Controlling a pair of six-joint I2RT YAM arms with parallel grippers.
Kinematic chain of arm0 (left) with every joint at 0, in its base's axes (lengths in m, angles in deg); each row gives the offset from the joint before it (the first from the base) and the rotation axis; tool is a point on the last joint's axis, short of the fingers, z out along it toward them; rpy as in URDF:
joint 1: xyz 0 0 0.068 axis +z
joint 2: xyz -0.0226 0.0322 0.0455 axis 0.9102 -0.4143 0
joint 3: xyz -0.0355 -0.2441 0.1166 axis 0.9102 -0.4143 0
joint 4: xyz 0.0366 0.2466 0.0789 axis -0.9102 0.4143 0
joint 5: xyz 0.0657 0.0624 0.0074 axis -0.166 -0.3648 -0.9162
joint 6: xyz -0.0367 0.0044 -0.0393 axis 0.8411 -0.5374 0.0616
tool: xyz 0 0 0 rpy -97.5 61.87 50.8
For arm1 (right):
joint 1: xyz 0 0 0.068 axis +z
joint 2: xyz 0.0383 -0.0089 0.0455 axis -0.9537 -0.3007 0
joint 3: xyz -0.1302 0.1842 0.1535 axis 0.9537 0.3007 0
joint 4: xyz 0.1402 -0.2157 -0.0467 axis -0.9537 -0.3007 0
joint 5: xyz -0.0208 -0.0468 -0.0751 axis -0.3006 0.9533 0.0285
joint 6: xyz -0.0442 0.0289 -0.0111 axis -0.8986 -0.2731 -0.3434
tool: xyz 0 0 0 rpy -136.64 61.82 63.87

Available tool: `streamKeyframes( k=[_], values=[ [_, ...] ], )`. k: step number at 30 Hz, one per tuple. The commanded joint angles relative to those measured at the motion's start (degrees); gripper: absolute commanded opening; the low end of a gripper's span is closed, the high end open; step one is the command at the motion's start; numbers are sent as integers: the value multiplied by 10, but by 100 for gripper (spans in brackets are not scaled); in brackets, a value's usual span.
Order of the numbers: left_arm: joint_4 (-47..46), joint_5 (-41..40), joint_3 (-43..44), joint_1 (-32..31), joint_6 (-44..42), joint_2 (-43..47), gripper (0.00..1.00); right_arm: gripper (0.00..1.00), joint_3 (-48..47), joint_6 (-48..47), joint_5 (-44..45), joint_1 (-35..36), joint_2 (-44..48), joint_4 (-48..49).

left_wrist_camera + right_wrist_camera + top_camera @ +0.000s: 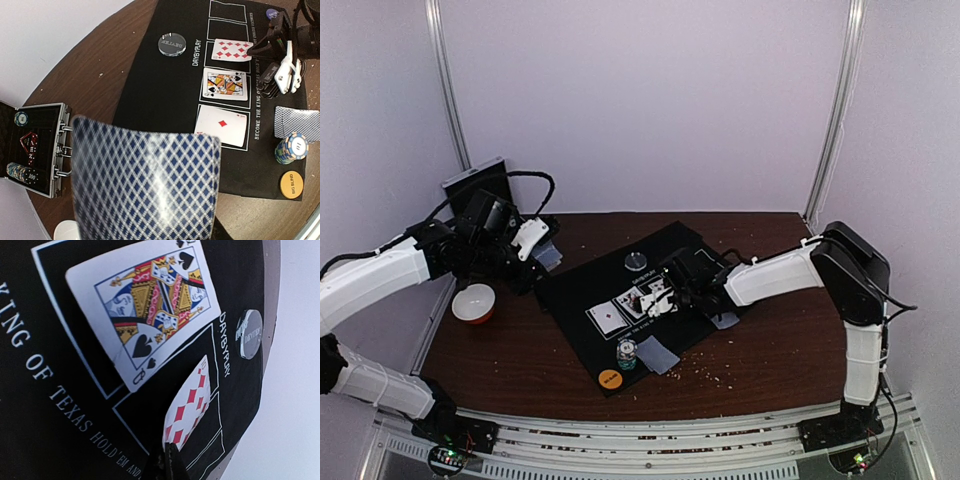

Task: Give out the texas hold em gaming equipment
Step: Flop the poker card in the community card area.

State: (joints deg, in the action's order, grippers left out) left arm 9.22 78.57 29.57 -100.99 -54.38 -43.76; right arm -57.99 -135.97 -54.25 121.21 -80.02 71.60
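- On the black mat [165,90], the right gripper [167,466] is pinched closed on the 10 of diamonds [192,405], which tilts beside the queen of spades [145,305].
- At far left, the left gripper [534,243] clamps a stack of blue-backed cards [145,185], its fingers hidden, near the silver case [35,145].

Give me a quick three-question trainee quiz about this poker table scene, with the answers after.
1. True or false: the left end effector grips a stack of blue-backed cards.
2. Which face-up card lies between the ace of diamonds and the diamond card pinched by the right end effector? A queen of spades, B queen of hearts, C jack of clubs.
3. Fill in: the orange disc reads "BIG ____".
Key: 1 true; 2 A; 3 BLIND.
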Motion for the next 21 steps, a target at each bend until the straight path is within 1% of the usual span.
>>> streamKeyframes(
  k=[1,8,14,21],
  values=[
    [-31,-3,-7,-2,-3,5,36,0,-14,-40,-72,-9,9,-42],
    [-32,-7,-9,-1,-4,12,36,0,-79,-55,-103,-35,-28,-105],
    [-33,-12,-12,-2,-8,13,36,0,-87,-76,-116,-36,-35,-129],
    [-36,-11,-15,-2,-10,10,36,0,-86,-73,-123,-34,-35,-147]
  ],
)
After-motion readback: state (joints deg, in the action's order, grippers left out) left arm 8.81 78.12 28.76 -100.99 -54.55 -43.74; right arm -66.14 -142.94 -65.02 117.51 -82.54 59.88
